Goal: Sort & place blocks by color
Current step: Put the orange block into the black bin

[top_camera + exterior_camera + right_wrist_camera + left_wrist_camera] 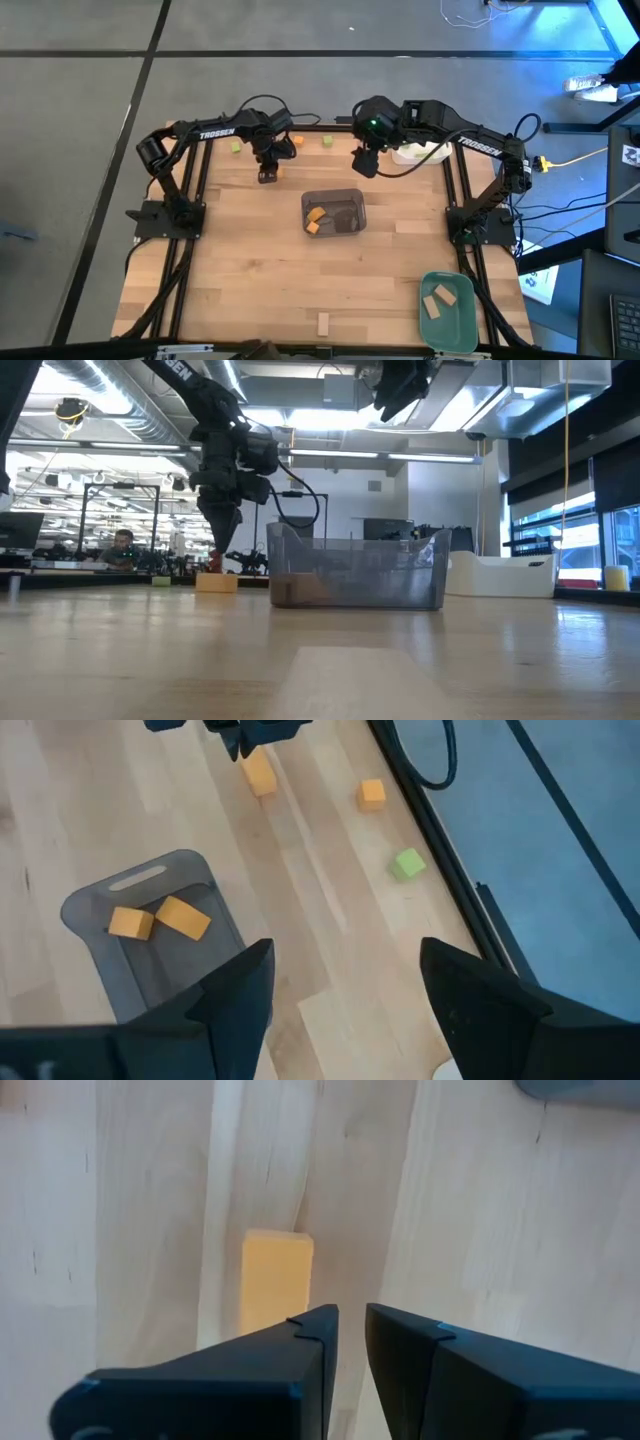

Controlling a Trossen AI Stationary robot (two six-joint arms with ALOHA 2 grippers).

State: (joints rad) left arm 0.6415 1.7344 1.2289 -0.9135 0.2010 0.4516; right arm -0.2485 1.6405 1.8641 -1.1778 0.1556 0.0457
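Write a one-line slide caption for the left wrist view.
Left gripper, fingers nearly closed and empty, hovers over the light wooden table beside a rectangular orange wooden block.

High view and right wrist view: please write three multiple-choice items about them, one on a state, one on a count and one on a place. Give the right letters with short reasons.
1. In what state is the right gripper?
A. open and empty
B. shut on a green block
C. shut on a tan block

2. How many orange blocks lie in the grey tray?
A. none
B. four
C. two

3. Where do the two tan blocks lie together?
A. in the grey tray
B. in the green tray
C. in the right gripper

Answers:
1 A: the right wrist view shows its fingers wide apart with nothing between them.
2 C: both views show two orange blocks side by side in it.
3 B: the high view shows both inside the green tray near the table's corner.
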